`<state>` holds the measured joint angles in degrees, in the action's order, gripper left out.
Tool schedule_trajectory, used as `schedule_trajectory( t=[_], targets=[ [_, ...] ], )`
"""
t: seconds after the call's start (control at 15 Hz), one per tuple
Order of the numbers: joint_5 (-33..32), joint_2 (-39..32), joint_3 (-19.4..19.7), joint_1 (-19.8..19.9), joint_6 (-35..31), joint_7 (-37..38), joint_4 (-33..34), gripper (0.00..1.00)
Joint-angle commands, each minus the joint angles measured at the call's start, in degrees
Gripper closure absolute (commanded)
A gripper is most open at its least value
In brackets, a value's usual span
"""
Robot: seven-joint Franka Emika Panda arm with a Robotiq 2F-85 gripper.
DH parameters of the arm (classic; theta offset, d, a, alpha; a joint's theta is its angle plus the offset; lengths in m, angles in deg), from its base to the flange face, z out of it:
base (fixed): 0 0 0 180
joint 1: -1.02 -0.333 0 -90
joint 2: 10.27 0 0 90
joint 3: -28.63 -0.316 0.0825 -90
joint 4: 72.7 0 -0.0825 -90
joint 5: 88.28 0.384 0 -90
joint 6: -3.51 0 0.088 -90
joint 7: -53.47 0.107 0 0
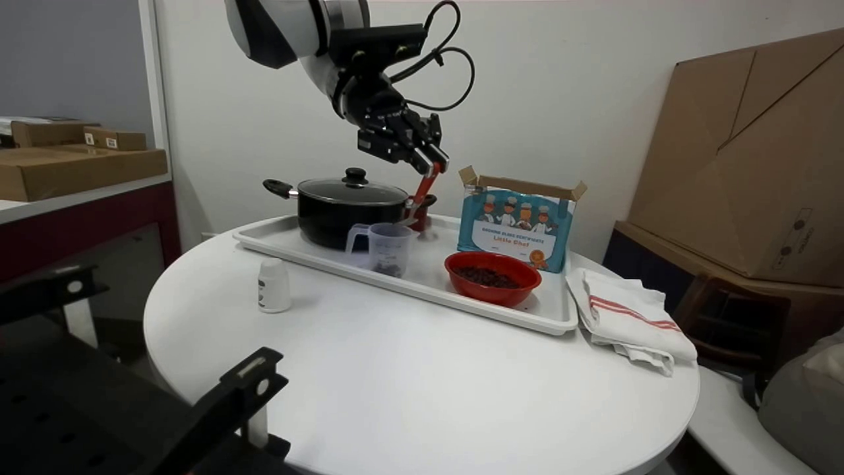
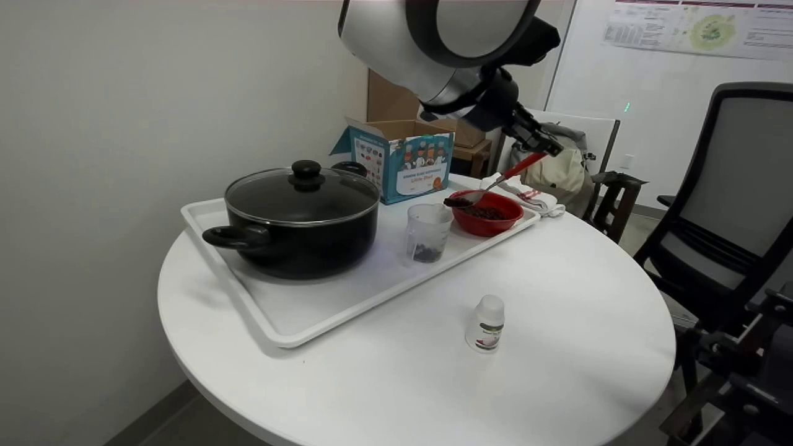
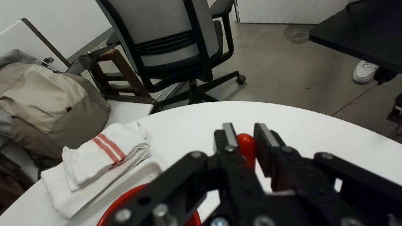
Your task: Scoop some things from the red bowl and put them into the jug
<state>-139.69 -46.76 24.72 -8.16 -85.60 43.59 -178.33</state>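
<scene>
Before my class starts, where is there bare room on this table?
Bare: tabletop between the tray, white bottle and towel; also the tray's corner beside the pot. Crowded: around jug, red bowl and box, where the spoon hangs.

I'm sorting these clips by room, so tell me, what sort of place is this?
Probably an office or lab rather than a home kitchen, though I can't be certain. A wheeled, mesh-backed chair, a printed poster and a large cardboard box all point that way.
</scene>
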Motion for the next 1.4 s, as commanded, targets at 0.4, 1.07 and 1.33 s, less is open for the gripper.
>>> schedule_trajectory(
  t=[0.4, 1.07, 1.33],
  targets=[
    [-1.08, -2.91, -0.44, -1.15, 6.37, 0.68, 5.48, 0.9],
    [-2.13, -5.04, -0.61, -1.98, 11.9, 0.47, 9.49, 0.9],
    [-2.4, -6.18, -0.66, -2.67, 14.48, 0.5, 10.77, 0.9]
  ],
)
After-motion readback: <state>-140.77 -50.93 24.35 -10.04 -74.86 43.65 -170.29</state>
